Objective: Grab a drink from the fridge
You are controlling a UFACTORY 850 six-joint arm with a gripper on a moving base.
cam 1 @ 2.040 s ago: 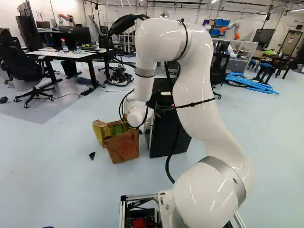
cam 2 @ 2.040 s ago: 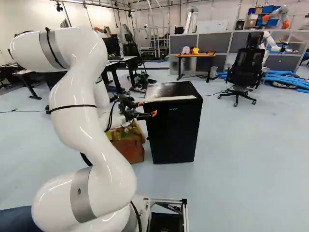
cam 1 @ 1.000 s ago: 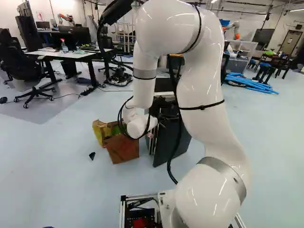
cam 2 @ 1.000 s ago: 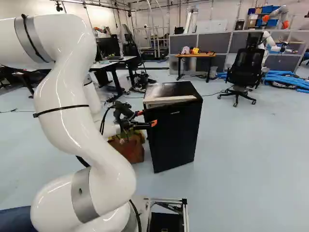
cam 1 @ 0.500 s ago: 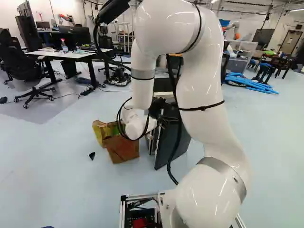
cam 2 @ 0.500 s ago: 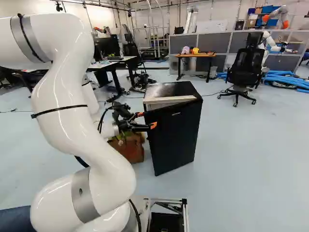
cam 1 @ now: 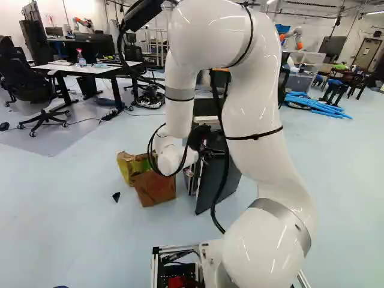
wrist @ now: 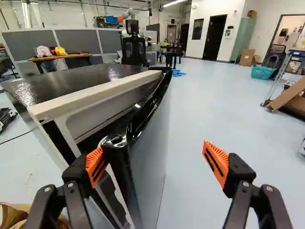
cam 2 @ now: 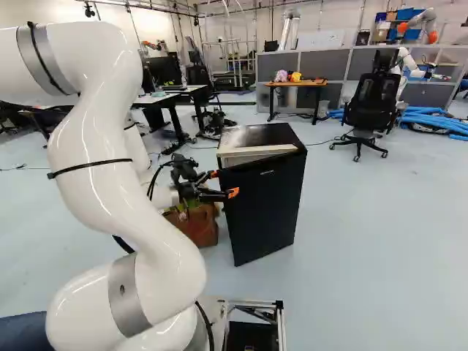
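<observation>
In the right base view my gripper (cam 2: 223,183) is beside the near left edge of the black fridge (cam 2: 257,134). Its door (cam 2: 267,208) stands ajar, with a gap along the pale-rimmed body. Seen from the wrist, the gripper (wrist: 155,162) is open: one orange pad (wrist: 95,166) is at the gap by the door's edge, the other (wrist: 217,162) off the door's outer face. The door (wrist: 148,157) reaches in between them, not gripped. Something small and reddish shows in the gap in the left base view, too small to tell. No drink can be made out.
A brown paper bag (cam 1: 155,187) stands on the floor close left of the fridge. Farther back are a black office chair (cam 2: 369,110), a wooden-topped table (cam 2: 296,83) and a white desk (cam 1: 90,69). Another robot (cam 2: 420,25) is at the far right.
Over the last two seconds the fridge door has swung from closed to ajar, its free edge coming nearer the base. My arm has pulled back with it, then barely moved. The base has stayed put.
</observation>
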